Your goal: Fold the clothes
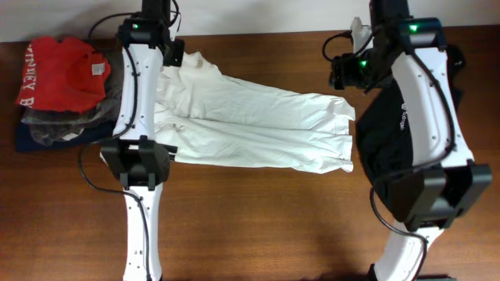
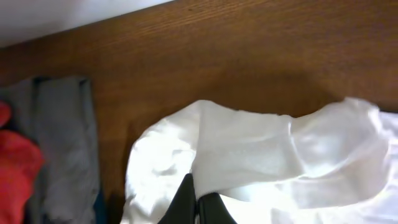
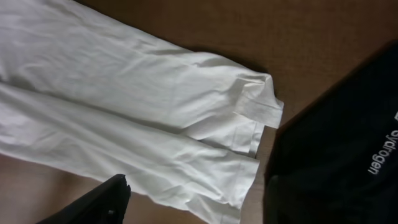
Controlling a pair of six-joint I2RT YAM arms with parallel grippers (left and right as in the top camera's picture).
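The white T-shirt point(image 1: 250, 125) lies folded lengthwise across the middle of the wooden table point(image 1: 258, 226), running from 10 o'clock down to 4 o'clock. The left gripper point(image 2: 198, 198) sits at the shirt's 10 o'clock end, its fingers pinched narrow on a raised fold of the white cloth. The right gripper point(image 1: 344, 72) hovers just off the shirt's sleeve end, at about 1 o'clock from it. One finger point(image 3: 102, 199) shows clearly in its wrist view, and the gripper is mostly open. The black garment point(image 1: 383, 144) lies at 3 o'clock of the shirt, touching it. A red garment point(image 1: 62, 74) tops a folded pile at 9 o'clock.
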